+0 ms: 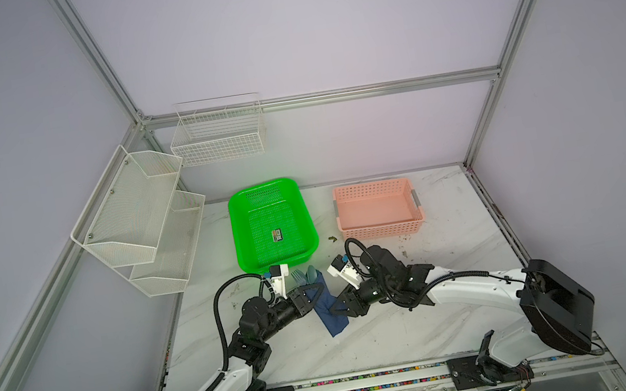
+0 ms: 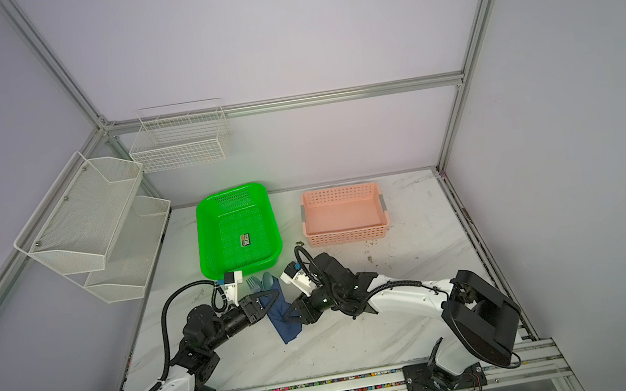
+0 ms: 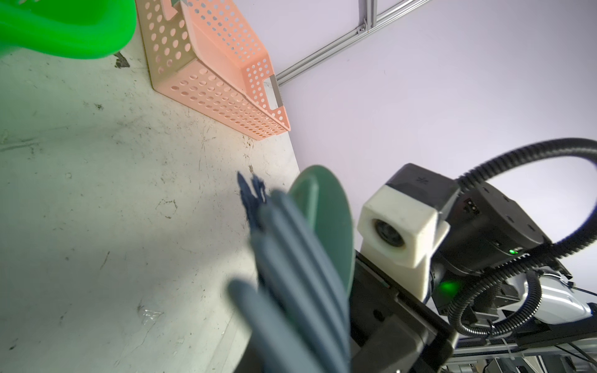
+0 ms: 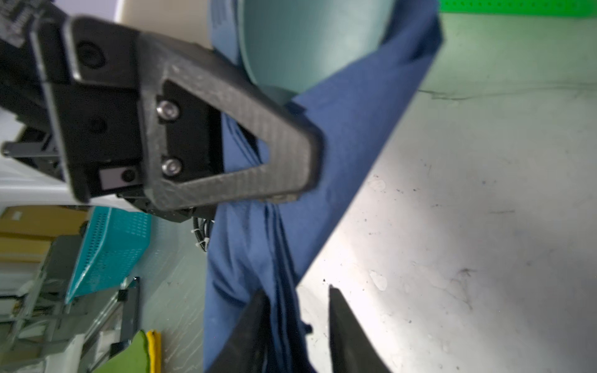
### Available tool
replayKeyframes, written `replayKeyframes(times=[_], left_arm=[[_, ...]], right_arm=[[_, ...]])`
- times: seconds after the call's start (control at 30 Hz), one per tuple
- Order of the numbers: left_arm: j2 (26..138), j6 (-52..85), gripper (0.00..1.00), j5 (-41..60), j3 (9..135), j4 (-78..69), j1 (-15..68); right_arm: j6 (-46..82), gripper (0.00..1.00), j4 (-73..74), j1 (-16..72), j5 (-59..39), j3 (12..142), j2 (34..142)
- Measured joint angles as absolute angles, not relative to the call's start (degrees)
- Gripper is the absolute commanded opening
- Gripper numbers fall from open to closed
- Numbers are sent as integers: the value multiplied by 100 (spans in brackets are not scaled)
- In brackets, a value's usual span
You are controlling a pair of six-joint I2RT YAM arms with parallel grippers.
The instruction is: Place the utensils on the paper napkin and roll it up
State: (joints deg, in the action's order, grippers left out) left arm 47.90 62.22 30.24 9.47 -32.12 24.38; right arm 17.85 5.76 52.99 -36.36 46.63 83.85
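The marble table (image 1: pixel 388 345) carries two baskets at its far side. Seen from the table's middle, a green basket (image 1: pixel 239 232) stands at 11 o'clock and a pink basket (image 1: pixel 381 230) at 1 o'clock, apart from each other. Only the right wrist view shows a teal crate past the table edge, among blurred shelves.

The paper napkin (image 1: pixel 334 323) is held up near the table's middle, at 6 o'clock from the green basket, bunched into a long strip around the utensils (image 1: pixel 298 277). Its 6 o'clock end hangs clear of the marble.

The left gripper (image 1: pixel 317 290) reaches in from 8 o'clock and is clamped on the napkin's upper part. The right wrist view shows one of its fingers (image 4: pixel 226 187) lying against the blue paper.

The right gripper (image 1: pixel 334 309) comes from 4 o'clock. In the right wrist view its jaws stand apart, with the napkin's lower part between them, touching one finger (image 4: pixel 255 323).

At the strip's 12 o'clock end a fork (image 2: pixel 252 283) and a spoon (image 2: pixel 267 282) stick out side by side. The left wrist view shows them close and blurred.

A small printed card (image 1: pixel 277 235) lies in the green basket, and its printing is too small to read. A star-like mark (image 3: pixel 421 178) on the right arm's camera housing shows only in the left wrist view.
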Motion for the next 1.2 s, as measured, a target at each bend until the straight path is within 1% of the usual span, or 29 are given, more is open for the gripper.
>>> replayKeyframes(times=[0.13,0.2,0.27,0.33,0.4,0.67,0.7,0.73,0.77,0.83,0.97,1.2], left_arm=[[4685,6241,6,2974,947,-3301,2438],[4670,6246,5,2954,947,-3391,2438],[4674,6259,5,2954,947,-3492,2438],[4700,6261,5,2958,947,-3601,2438],[4742,6263,5,2965,945,-3656,2438],[4707,6344,5,2976,827,-3800,2421],[4683,6346,5,2974,816,-3802,2418],[4654,6346,5,2974,805,-3802,2412],[4626,6348,5,2976,801,-3800,2412],[4574,6348,5,2980,799,-3804,2412],[4515,6348,5,2987,799,-3804,2412],[4386,6348,5,3138,799,-3804,2412]], right_arm=[[1776,44,438,5299,-3625,4635,8119],[1776,41,425,5304,-3640,4635,8038],[1802,32,447,5306,-3669,4635,8014],[1855,20,454,5306,-3693,4630,8020],[1879,13,475,5306,-3688,4624,8020],[1946,8,486,5286,-3680,4611,8025],[1946,11,486,5273,-3682,4611,8023],[1966,22,489,5260,-3682,4609,8020],[1990,28,482,5247,-3667,4609,8018],[1962,33,489,5205,-3642,4600,8016],[1938,38,475,5131,-3645,4598,8005],[1841,56,395,5050,-3898,4622,7599]])
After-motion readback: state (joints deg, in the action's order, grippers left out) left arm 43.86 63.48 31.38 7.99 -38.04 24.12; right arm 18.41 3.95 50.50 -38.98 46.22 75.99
